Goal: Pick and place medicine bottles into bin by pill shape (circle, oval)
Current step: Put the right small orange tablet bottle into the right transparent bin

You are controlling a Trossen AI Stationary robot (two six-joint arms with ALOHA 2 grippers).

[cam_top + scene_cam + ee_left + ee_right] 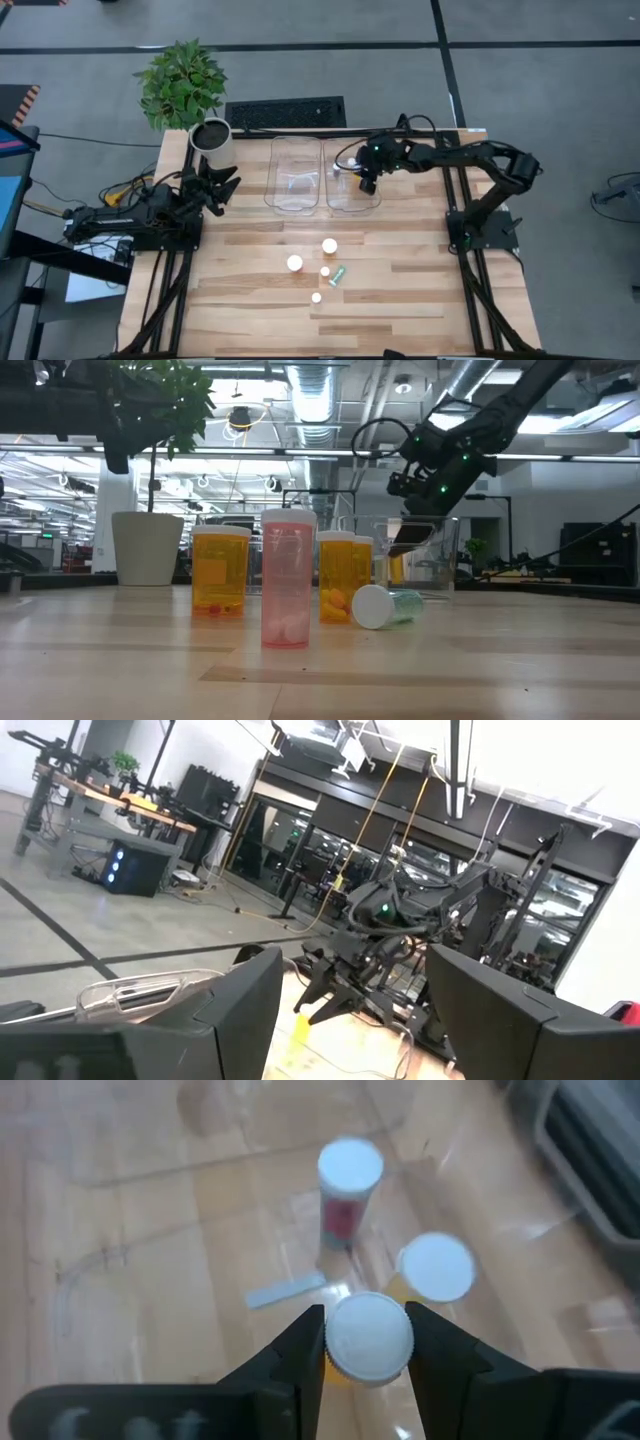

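Bottles are what you should look at first, taking the right-hand clear bin [353,177] as your landmark. Your right gripper [367,1342] hangs directly over that bin, its two fingers [300,1350] pinched on the white cap of a held orange bottle [368,1338]. Below that bottle, inside the same bin, you can see two more capped bottles: a red-bodied one [346,1185] and an orange one [434,1268] just beside it. A pale strip [284,1291] lies on the bin floor near them; you cannot tell what it is.

Beside your landmark, toward the left arm, stands the second clear bin [295,175]; the two bins are side by side, nearly touching.

On the wooden table [250,300], nearer the front edge than the right-hand bin, you have five loose bottles. Four stand upright, showing white caps from above [329,245] [295,263] [325,271] [316,297]. The fifth, a green bottle [338,273], lies on its side among them. From table height the nearest upright one is a pink bottle [287,578], flanked by orange ones [220,571].

Your left gripper [222,186] waits well away from the landmark bin, past the other bin, next to the white plant pot [212,140], with its fingers spread wide and nothing between them.
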